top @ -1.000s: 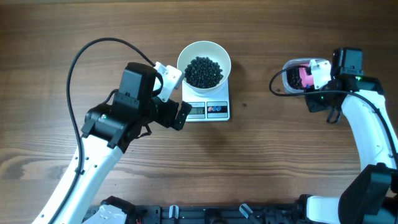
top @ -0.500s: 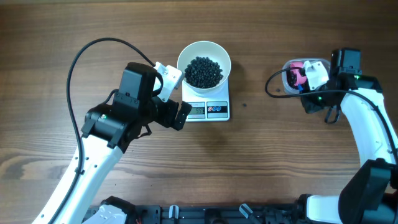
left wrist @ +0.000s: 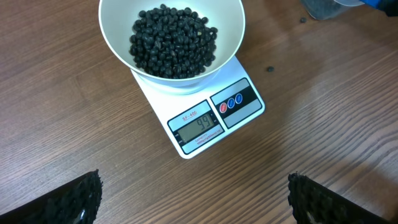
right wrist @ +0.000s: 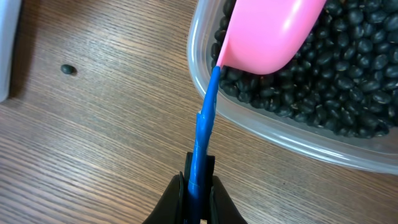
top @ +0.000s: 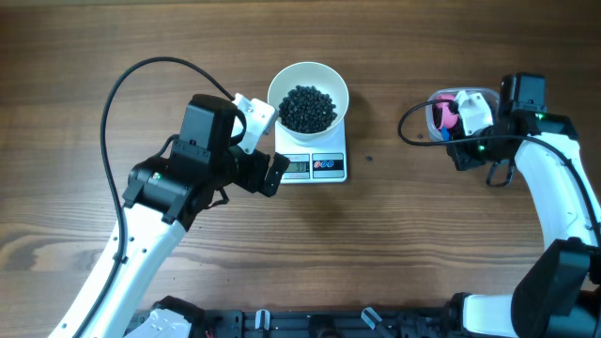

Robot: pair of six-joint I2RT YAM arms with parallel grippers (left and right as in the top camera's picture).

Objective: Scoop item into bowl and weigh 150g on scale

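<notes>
The white bowl [top: 273, 89] [left wrist: 112, 37] stands on the white scale [top: 329, 166] [left wrist: 214, 118] and holds a heap of black beans [top: 308, 107] [left wrist: 173, 41]. My left gripper [top: 268, 145] [left wrist: 196, 199] hovers just left of the scale's front, open, with nothing between its fingers. My right gripper [right wrist: 199, 180] is shut on the blue handle [right wrist: 205, 124] of a pink scoop [top: 449, 115] [right wrist: 267, 31]. The scoop's cup lies tilted inside a clear tub [top: 434, 105] [right wrist: 261, 124], over more black beans [right wrist: 336, 87].
Two stray beans lie on the wooden table between scale and tub. A black cable [top: 131, 94] loops behind the left arm. The right arm's cable [top: 413, 122] hangs beside the tub.
The right gripper has swung the pink scoop a little leftward and tilted it within the tub. The left arm, bowl and scale have not moved.
</notes>
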